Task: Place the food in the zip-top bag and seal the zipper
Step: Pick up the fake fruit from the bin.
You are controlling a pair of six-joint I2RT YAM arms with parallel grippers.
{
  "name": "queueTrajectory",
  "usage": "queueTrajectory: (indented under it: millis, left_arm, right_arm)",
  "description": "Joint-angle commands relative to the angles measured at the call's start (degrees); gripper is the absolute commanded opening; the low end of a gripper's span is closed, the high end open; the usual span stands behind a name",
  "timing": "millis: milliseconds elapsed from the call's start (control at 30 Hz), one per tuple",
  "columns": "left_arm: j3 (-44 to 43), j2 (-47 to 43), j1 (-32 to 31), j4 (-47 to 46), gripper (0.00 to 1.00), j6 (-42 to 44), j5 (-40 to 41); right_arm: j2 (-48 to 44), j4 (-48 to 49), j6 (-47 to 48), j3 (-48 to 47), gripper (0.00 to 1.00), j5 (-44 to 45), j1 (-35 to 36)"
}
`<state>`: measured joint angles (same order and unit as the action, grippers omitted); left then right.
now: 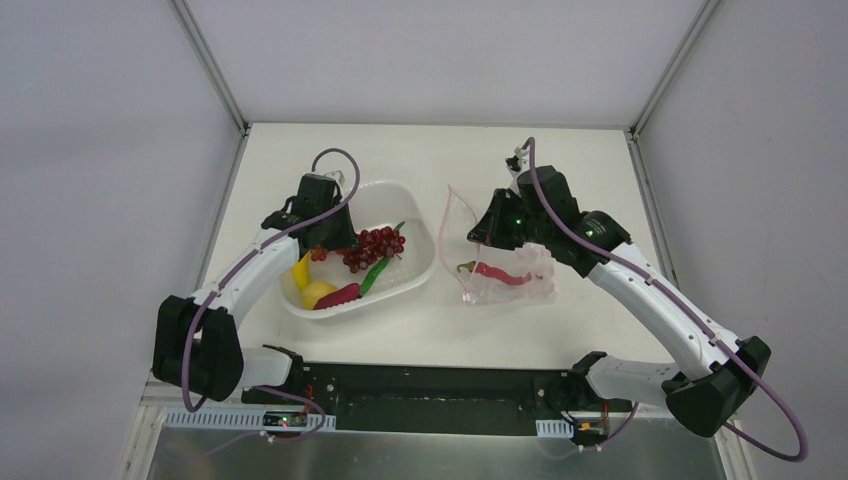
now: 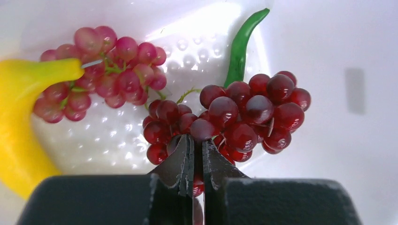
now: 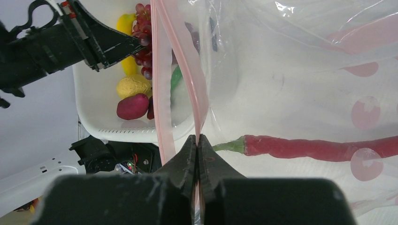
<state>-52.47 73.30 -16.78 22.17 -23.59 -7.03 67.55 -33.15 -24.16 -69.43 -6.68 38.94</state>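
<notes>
The white tabletop [image 1: 430, 150] carries two things side by side. On the left stands a white translucent plastic tub [image 1: 418, 268]. Just to its right lies a clear crinkly zip-top bag [image 1: 540, 288].

The left arm [image 1: 250, 275] reaches down into the tub. The left jaws are closed on the near edge of the dark red grape bunch [image 2: 244, 117]. The rest of the bunch lies just ahead of them on the tub floor.

The right arm [image 1: 640, 290] leans over the bag. The right jaws are clamped on the pink-red zipper strip [image 3: 193, 79] and hold that lip of the mouth raised. The other lip stands apart from it, so the mouth gapes toward the tub.

A long red chili [image 3: 319, 147] lies inside the bag, its green stem pointing at the right jaws.

In the tub, a yellow banana [image 2: 19, 131] lies along the left wall, touching a paler pink grape bunch [image 2: 101, 70]. A green chili [image 2: 241, 47] lies beyond the dark bunch. A round yellow fruit [image 3: 133, 86] and a magenta oval piece [image 3: 132, 106] sit at the near end.
</notes>
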Motion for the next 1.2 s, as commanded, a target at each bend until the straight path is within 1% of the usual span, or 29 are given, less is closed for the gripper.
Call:
queueTrajectory:
  millis: [0, 33, 67, 100, 167, 200, 267, 333, 367, 467, 533, 600, 633, 667, 800, 833, 867, 933, 1000, 1167]
  left_arm:
    - [1.53, 4.96, 0.02, -8.91, 0.04, -5.89, -3.14]
    - [2.24, 6.06, -0.01, -10.19, 0.16, -6.38, -2.87]
    - [2.54, 7.14, -0.01, -10.72, 0.24, -6.5, -2.94]
    - [2.73, 7.95, -0.09, -10.81, 0.3, -6.28, -3.16]
    - [3.49, 8.58, -0.24, -11.3, 0.5, -5.88, -2.98]
    - [3.77, 8.57, -0.26, -11.61, 0.55, -5.4, -3.13]
    - [3.91, 7.85, -0.28, -11.63, 0.7, -4.0, -3.03]
    - [2.88, 8.05, -0.28, -9.85, 0.81, -1.67, -2.54]
    - [2.07, 8.53, -0.28, -9.25, 0.83, -0.33, -2.83]
    - [-0.37, 11.82, -0.28, -8.11, 0.84, 1.88, -4.06]
    - [-1.25, 14.41, -0.3, -7.28, 0.83, 2.4, -3.78]
    - [-1.21, 16.26, -0.35, -7.19, 0.79, 2.58, -3.81]
    - [-0.98, 16.89, -0.44, -7.41, 0.77, 2.59, -3.75]
    - [-0.78, 17.5, -0.55, -7.41, 0.72, 2.59, -3.67]
    - [0.83, 17.71, -0.8, -8.36, 0.47, 2.18, -4.25]
    - [1.11, 17.17, -0.8, -8.41, 0.35, 2.08, -4.49]
    - [1.14, 16.46, -0.8, -8.19, 0.25, 2.06, -4.88]
    - [1.23, 14.6, -0.81, -7.73, 0.11, 2.0, -5.09]
    - [1.03, 11.98, -0.81, -6.86, 0.0, 1.85, -4.67]
    - [0.62, 2.25, -0.8, -5.13, 0.0, 0.98, -3.36]
  right_arm:
    - [-1.43, 2.49, 0.52, -0.05, 0.0, -0.15, 0.24]
    - [-1.45, 2.75, 0.4, 0.1, 0.0, -0.24, 0.27]
    - [-1.45, 3.1, 0.27, 0.28, 0.0, -0.43, 0.28]
    - [-1.41, 3.17, 0.11, 0.34, 0.0, -0.71, 0.26]
    - [-1.22, 3.1, 0.08, 0.31, 0.0, -1.13, 0.26]
    - [-1.19, 3.01, 0.06, 0.32, 0.0, -1.1, 0.28]
    - [-1.28, 3.01, 0.08, 0.34, 0.0, -0.98, 0.31]
    - [-1.21, 3.04, 0.08, 0.31, 0.0, -1.08, 0.26]
    - [-1.15, 3.08, 0.08, 0.28, 0.0, -1.28, 0.28]
    - [-0.81, 3.43, 0.1, 0.33, 0.0, -1.73, 0.28]
    - [-0.38, 3.54, 0.13, 0.19, 0.0, -1.91, 0.26]
    - [0.01, 3.61, 0.18, 0.02, 0.0, -2.31, 0.26]
    - [0.11, 3.58, 0.12, 0.0, 0.0, -2.37, 0.27]
    - [0.13, 3.7, 0.16, 0.04, 0.0, -2.37, 0.31]
    - [0.13, 3.79, 0.19, 0.08, 0.0, -2.3, 0.27]
    - [0.05, 3.79, 0.17, 0.05, 0.0, -2.29, 0.26]
    - [-0.08, 3.79, 0.17, 0.08, 0.0, -2.24, 0.26]
    - [-0.28, 3.79, 0.13, 0.15, 0.0, -2.01, 0.26]
    - [-0.54, 3.8, 0.09, 0.26, 0.0, -1.73, 0.26]
    - [-1.08, 3.81, -0.06, 0.69, 0.0, -0.81, 0.27]
